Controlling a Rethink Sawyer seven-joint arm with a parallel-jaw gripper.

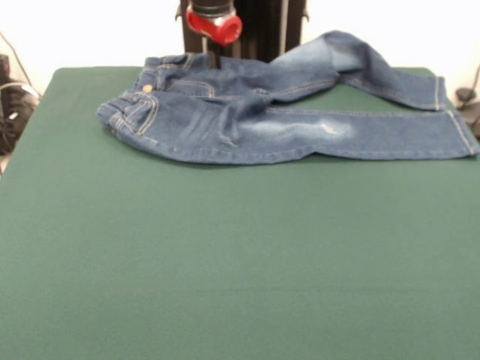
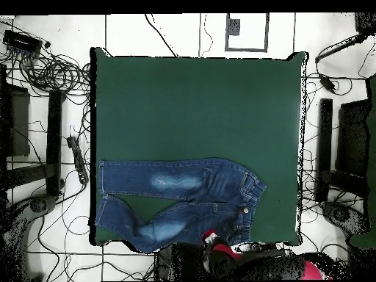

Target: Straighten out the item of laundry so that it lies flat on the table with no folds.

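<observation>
The jeans (image 1: 285, 120) lie with their long axis across the table (image 1: 225, 262), waistband toward nine o'clock and cuffs toward three o'clock in the front view; they sit along the table's twelve o'clock edge; the near leg lies straight, with a pale faded patch, while the far leg rises in a hump and bends back down toward the cuff. The overhead view shows the jeans (image 2: 176, 202) reversed, waistband at three o'clock, the two legs parting into a V that bares green felt between them, one leg kinked. The gripper (image 1: 214, 26) hangs just over the waistband's far edge; whether its jaws are open or closed cannot be told.
</observation>
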